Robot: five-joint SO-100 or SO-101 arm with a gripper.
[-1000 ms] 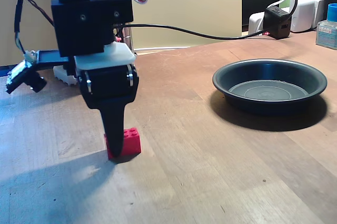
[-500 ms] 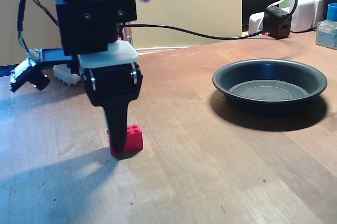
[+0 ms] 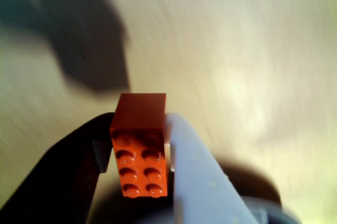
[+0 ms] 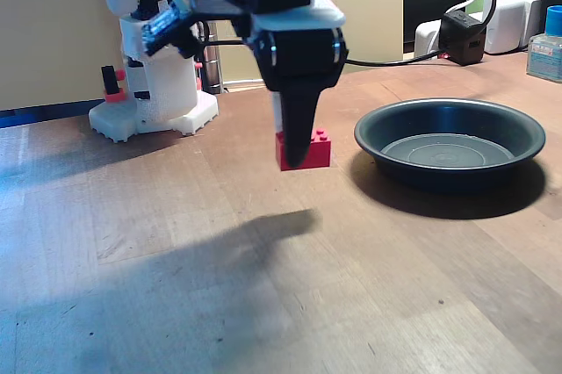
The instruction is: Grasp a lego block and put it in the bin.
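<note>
Two fingers of my gripper were clamped on the red lego block, one black on its left and one white on its right in the wrist view. I held it off the wooden table, left of the dark round bin.

Black pincer finger hides the lego block's middle; wrist-view tabletop is blurred
</note>
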